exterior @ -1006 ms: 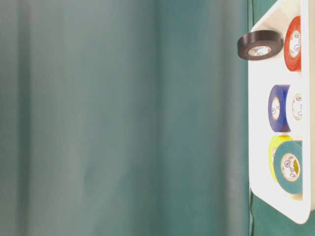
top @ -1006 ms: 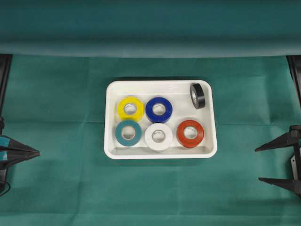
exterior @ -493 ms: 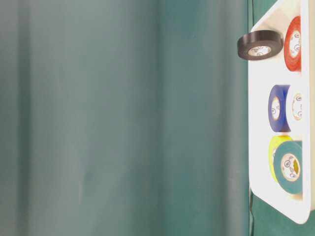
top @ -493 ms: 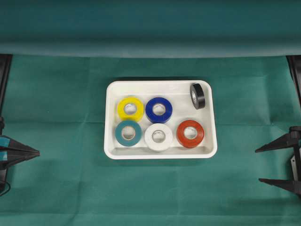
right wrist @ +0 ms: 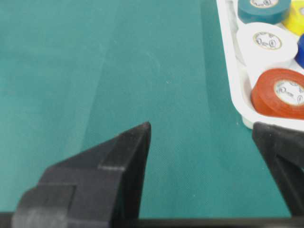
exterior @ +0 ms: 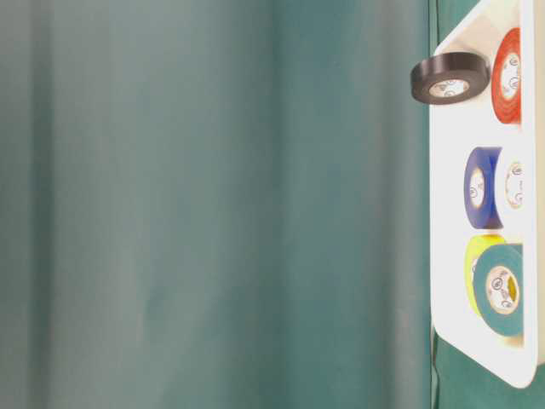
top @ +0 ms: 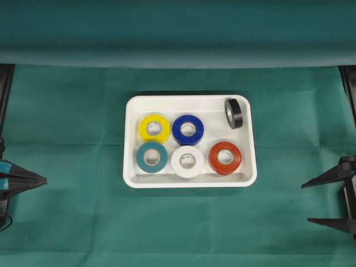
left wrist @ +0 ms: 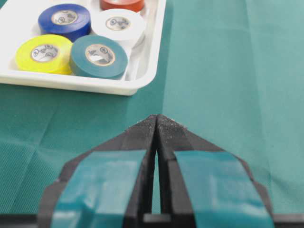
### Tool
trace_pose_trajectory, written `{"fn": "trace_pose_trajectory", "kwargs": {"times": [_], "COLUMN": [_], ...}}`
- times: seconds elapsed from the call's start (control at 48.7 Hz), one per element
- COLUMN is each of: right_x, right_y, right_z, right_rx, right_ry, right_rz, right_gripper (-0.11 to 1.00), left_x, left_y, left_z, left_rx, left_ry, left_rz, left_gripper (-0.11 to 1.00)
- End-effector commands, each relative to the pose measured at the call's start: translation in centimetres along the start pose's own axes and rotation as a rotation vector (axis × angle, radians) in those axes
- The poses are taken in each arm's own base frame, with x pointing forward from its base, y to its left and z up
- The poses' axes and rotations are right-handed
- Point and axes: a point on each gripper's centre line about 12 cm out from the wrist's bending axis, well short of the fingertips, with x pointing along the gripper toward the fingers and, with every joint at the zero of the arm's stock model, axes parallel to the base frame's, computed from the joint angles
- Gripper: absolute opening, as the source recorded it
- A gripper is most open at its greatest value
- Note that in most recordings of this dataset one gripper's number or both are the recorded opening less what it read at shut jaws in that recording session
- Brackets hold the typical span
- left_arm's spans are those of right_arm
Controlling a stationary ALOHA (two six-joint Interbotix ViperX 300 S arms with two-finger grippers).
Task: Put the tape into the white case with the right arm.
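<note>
Right gripper [top: 331, 201] spread wide, empty, its arm cut off at frame edge. Left gripper [left wrist: 156, 119] clenched, empty. Black tape [top: 233, 113] stands on edge in case [top: 189, 102] corner; red roll [left wrist: 121, 4] cropped in left wrist view.

Tape rolls [top: 188, 161] inside case [top: 189, 182]

Overhead: right end effector [top: 305, 203] cut off by right edge, only two finger tips show. Left end effector [top: 44, 181] cut at left edge, arm behind it out of frame. Table-level: white case [exterior: 444, 256] cropped at right and top; red roll [exterior: 506, 64] and white roll [exterior: 513, 186] partly cut; yellow roll [exterior: 473, 256] half hidden behind teal roll [exterior: 500, 290]. Left wrist: red roll cut by top edge. Label print on roll cores too small to read.
</note>
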Motion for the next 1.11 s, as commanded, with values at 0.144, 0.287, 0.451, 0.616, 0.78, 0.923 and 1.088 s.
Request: {"fn": "trace_pose_trajectory", "kwargs": {"times": [0.144,0.287,0.451,0.616,0.78,0.923,1.088], "right_x": [0.03,0.03,0.03,0.02,0.03,0.03,0.03], "right_y": [-0.42,-0.46,-0.48,-0.48,-0.5,-0.52,-0.51], "right_z": [0.21,0.21,0.25,0.38,0.22,0.25,0.32], "right_rx": [-0.002,-0.001,0.0,0.001,0.008,0.008,0.008], "right_ry": [-0.014,-0.014,-0.013,-0.016,-0.011,-0.01,-0.011], "right_rz": [-0.028,-0.031,-0.033,-0.033,-0.034,-0.036,-0.036], "right_gripper": [0.64,0.64,0.64,0.64,0.64,0.64,0.64], "left_x": [-0.03,-0.02,-0.01,0.0,0.0,-0.01,0.0], "left_y": [-0.01,-0.01,-0.01,-0.01,-0.01,0.01,-0.01], "left_z": [1.0,0.93,0.92,0.87,0.85,0.92,0.85], "left_rx": [0.001,0.0,0.0,0.0,0.0,0.002,0.001], "left_ry": [-0.026,-0.025,-0.023,-0.023,-0.022,-0.023,-0.022], "left_rz": [0.001,0.001,0.001,0.001,0.001,0.003,0.001], "left_gripper": [0.0,0.0,0.0,0.0,0.0,0.0,0.0]}}
